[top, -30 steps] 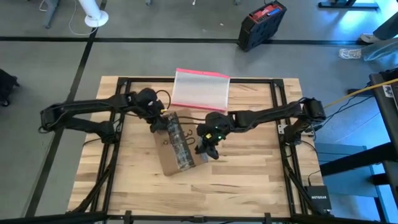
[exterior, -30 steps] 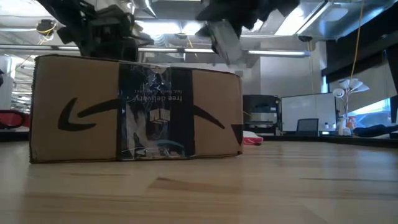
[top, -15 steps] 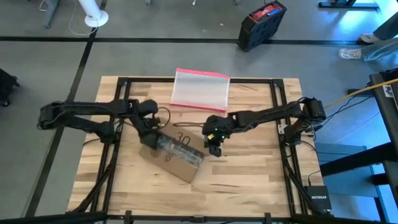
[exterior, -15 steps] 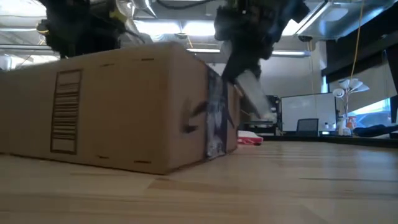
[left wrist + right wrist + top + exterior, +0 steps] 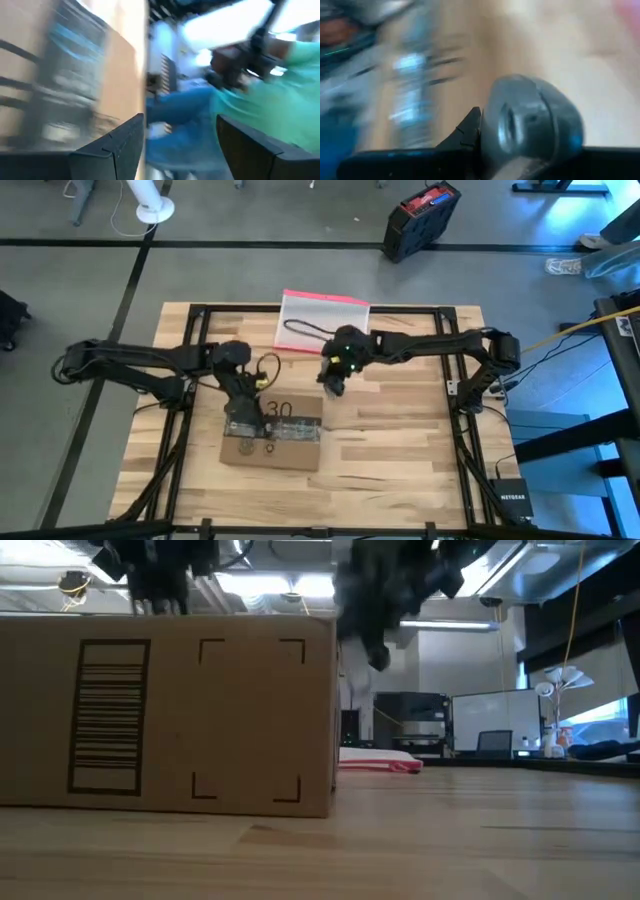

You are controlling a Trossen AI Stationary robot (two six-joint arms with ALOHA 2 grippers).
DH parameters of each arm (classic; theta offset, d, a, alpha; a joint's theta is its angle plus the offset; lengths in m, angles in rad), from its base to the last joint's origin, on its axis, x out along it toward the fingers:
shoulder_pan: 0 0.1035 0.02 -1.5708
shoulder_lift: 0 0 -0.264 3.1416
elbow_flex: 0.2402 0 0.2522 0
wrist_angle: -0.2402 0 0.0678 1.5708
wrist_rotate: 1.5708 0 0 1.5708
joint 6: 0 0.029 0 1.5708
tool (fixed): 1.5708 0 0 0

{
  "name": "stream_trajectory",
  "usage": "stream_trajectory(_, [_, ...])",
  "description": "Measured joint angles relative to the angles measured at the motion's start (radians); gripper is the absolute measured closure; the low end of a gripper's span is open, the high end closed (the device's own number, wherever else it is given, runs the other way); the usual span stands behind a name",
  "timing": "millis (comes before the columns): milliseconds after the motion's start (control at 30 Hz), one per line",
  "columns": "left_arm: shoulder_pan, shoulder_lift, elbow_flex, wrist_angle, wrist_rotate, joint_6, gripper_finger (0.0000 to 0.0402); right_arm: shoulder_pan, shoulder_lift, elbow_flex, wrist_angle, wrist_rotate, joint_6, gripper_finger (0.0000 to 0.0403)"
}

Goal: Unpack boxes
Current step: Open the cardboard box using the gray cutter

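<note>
The brown cardboard box (image 5: 285, 448) lies on the near middle of the table with its long side running left to right. Black tape runs along its top, and its bottom rests on the wood. In the low view the box (image 5: 200, 720) shows a printed barcode side. My left gripper (image 5: 243, 420) is open over the left end of the box top; in the left wrist view the box (image 5: 60, 75) fills the space beside one finger. My right gripper (image 5: 335, 377) hovers off the box, toward the far edge near the pouch, shut on a grey tool (image 5: 530, 120). My left gripper points nearly level over the box, with one finger (image 5: 110, 145) along the taped top face near its left end (image 5: 232, 442). The wrist view is blurred and the gripper hides the spot from above, so I cannot tell whether it touches. My right gripper has a grey rounded tool between its fingers and carries it clear of the table. The wrist view is too blurred to show which part of the tool it has.
A clear plastic pouch with a pink-red edge (image 5: 322, 325) lies flat at the table's far middle, just beyond my right gripper. A black and red case (image 5: 420, 218) stands on the floor past the far edge. Bare wood lies to the right of the box and near it.
The box has turned about a quarter turn on the table, from lying near-to-far to lying left-to-right, and has slid toward the near edge. Its barcode side now faces the low camera instead of the taped face. My left gripper moved nearward with it. My right gripper drew away toward the pouch.
</note>
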Motion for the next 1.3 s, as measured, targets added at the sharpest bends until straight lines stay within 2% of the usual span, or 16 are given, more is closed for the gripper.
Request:
stream_trajectory(100, [0.075,0.000,0.009,-0.131,-0.055,0.133,0.0166,0.066,-0.002,0.023,0.023,-0.114,-0.002,0.0338])
stream_trajectory(233, [0.175,0.014,0.005,-0.288,-0.105,0.311,0.0166,0.152,-0.002,0.025,0.115,-0.128,0.000,0.0338])
stream_trajectory(367, [0.263,0.058,0.005,-0.317,-0.112,0.423,0.0166,0.209,-0.002,0.025,0.191,-0.128,0.002,0.0338])
stream_trajectory(500, [0.320,0.147,0.005,-0.316,-0.061,0.477,0.0166,0.225,-0.002,0.025,0.235,-0.150,0.005,0.0338])
stream_trajectory(700, [0.336,0.257,0.006,-0.310,0.044,0.504,0.0166,0.224,0.042,0.025,0.236,-0.098,-0.030,0.0338])
stream_trajectory(900, [0.333,0.259,0.003,-0.332,0.031,0.464,0.0166,0.206,0.090,0.028,0.197,-0.064,-0.062,0.0338])
stream_trajectory(1167, [0.283,0.235,0.004,-0.432,0.047,0.456,0.0166,0.073,0.080,0.032,0.106,-0.045,-0.134,0.0338])
stream_trajectory(1300, [0.242,0.235,0.004,-0.415,0.072,0.422,0.0166,-0.005,0.067,0.030,0.099,-0.004,-0.148,0.0338])
